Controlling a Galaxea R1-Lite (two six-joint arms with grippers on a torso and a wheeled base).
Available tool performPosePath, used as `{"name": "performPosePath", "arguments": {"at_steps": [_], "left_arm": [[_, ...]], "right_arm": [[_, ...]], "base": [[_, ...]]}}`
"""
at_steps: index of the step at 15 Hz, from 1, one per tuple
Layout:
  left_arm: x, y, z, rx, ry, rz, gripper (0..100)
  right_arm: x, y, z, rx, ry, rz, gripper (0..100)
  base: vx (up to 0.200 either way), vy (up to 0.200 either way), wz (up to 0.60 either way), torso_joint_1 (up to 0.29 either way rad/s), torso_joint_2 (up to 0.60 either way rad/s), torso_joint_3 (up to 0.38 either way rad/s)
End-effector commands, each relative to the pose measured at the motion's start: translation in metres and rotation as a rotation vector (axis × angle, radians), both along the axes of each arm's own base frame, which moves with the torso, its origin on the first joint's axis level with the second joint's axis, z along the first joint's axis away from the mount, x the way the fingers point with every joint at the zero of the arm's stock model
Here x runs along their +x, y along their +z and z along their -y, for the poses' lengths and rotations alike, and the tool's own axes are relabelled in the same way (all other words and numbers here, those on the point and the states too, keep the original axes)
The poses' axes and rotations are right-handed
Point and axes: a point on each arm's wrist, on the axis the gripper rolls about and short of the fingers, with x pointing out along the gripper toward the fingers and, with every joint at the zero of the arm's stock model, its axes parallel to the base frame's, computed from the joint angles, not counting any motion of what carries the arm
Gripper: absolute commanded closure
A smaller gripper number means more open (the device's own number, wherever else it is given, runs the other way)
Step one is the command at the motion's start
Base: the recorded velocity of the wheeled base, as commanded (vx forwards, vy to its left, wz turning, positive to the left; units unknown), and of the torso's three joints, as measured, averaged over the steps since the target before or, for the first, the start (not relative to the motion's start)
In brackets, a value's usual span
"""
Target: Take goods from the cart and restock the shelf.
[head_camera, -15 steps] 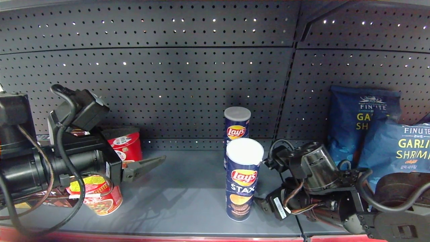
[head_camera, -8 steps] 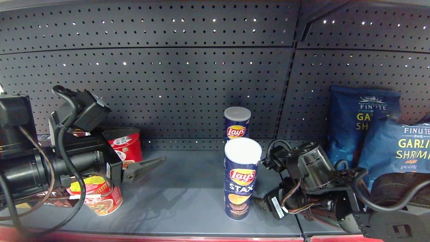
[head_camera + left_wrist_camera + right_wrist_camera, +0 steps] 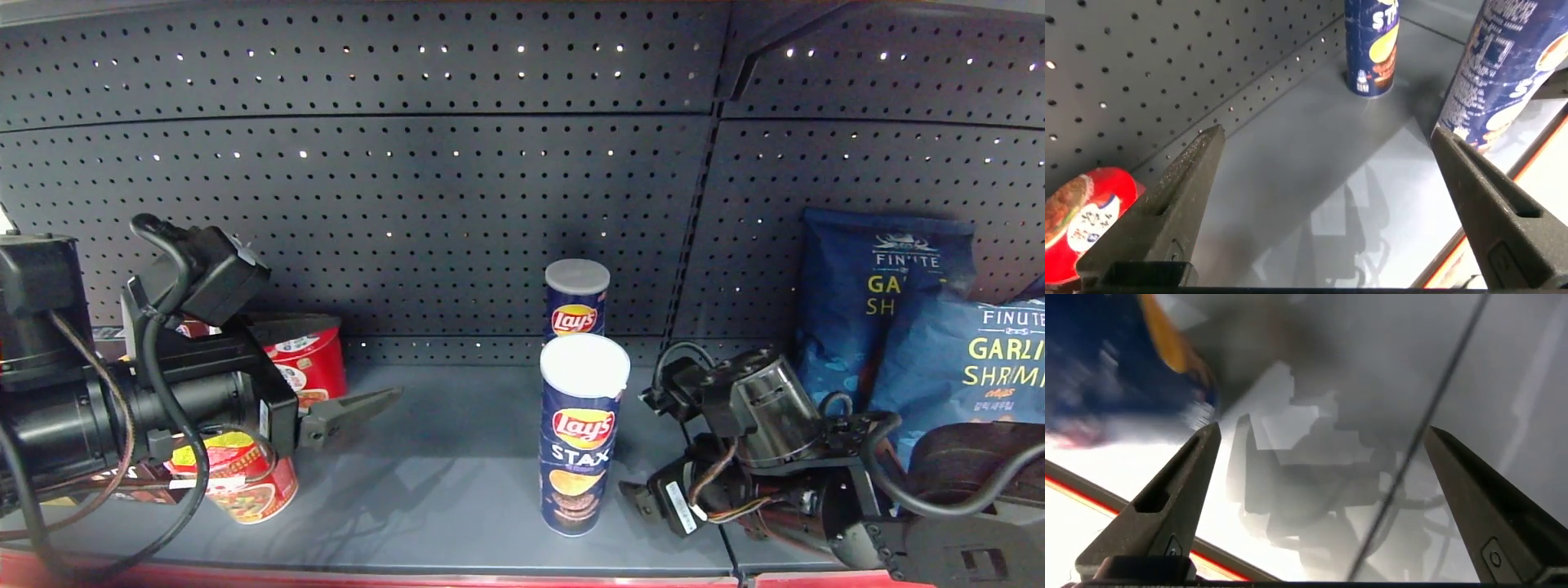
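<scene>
Shelf point(image 3: 441, 482) holds front chip can point(image 3: 582, 437), lidded, upright, contents hidden; left gripper point(image 3: 1324, 133), right gripper point(image 3: 1323, 431) jaws apart.

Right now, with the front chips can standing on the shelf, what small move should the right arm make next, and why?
Probably draw the right tool straight back, away from the front chips can. The can stands upright on the shelf, in front of a second can, and the tool is open beside it, holding nothing, so the placing looks done.
</scene>
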Motion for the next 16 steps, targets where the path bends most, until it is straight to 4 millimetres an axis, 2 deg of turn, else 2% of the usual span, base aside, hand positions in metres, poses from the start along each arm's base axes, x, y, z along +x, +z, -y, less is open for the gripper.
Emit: {"name": "performPosePath", "arguments": {"at_steps": [1, 3, 5, 7, 8, 16], "left_arm": [[0.000, 0.000, 0.001, 0.000, -0.003, 0.000, 0], [0.001, -0.004, 0.004, 0.006, -0.019, -0.017, 0], [0.004, -0.011, 0.014, 0.019, -0.059, -0.042, 0], [0.006, -0.014, 0.017, 0.029, -0.073, -0.049, 0], [0.011, -0.027, 0.028, 0.070, -0.123, -0.079, 0], [0.024, -0.063, 0.063, 0.123, -0.236, -0.204, 0]], "right_arm": [[-0.007, 0.007, 0.020, 0.011, -0.032, 0.010, 0], [-0.014, 0.007, 0.034, 0.009, -0.052, 0.007, 0], [-0.011, 0.007, 0.041, 0.010, -0.078, 0.007, 0], [-0.010, 0.008, 0.041, 0.014, -0.080, 0.011, 0], [-0.010, 0.008, 0.041, 0.012, -0.084, 0.010, 0], [-0.007, 0.011, 0.049, 0.020, -0.111, 0.019, 0]], "base": [[0.000, 0.000, 0.00, 0.000, 0.00, 0.000], [0.000, 0.000, 0.00, 0.000, 0.00, 0.000], [0.000, 0.000, 0.00, 0.000, 0.00, 0.000], [0.000, 0.000, 0.00, 0.000, 0.00, 0.000], [0.000, 0.000, 0.00, 0.000, 0.00, 0.000], [0.000, 0.000, 0.00, 0.000, 0.00, 0.000]]}}
